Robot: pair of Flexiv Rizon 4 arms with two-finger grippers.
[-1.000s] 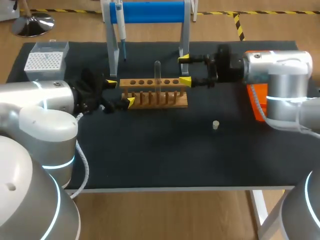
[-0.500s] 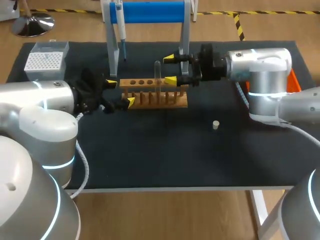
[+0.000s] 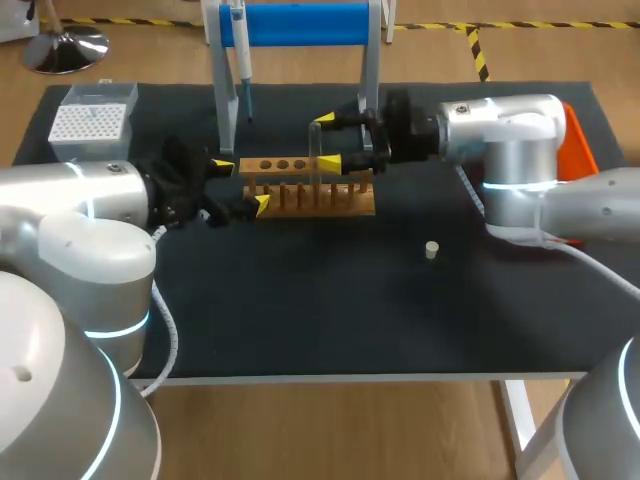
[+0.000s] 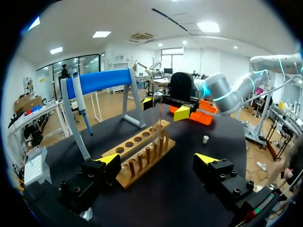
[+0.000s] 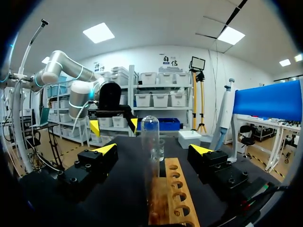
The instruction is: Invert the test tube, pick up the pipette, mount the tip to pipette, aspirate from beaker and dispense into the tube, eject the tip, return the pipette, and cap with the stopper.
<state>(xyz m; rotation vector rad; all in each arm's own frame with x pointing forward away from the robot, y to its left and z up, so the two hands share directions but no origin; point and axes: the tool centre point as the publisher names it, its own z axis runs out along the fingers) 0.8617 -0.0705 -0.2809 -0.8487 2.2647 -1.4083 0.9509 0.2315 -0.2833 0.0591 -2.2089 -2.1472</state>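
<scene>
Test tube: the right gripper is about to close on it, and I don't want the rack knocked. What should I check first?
1. Right gripper open: ok.
2. Test tube between its fingers, gaps on both sides: ok.
3. Tube upright in the wooden rack, rounded end up: ok.
4. Left gripper steadying the rack: cannot tell; it is open at the rack's end.
5. Stopper out of the way: ok, it lies apart from the rack.
</scene>
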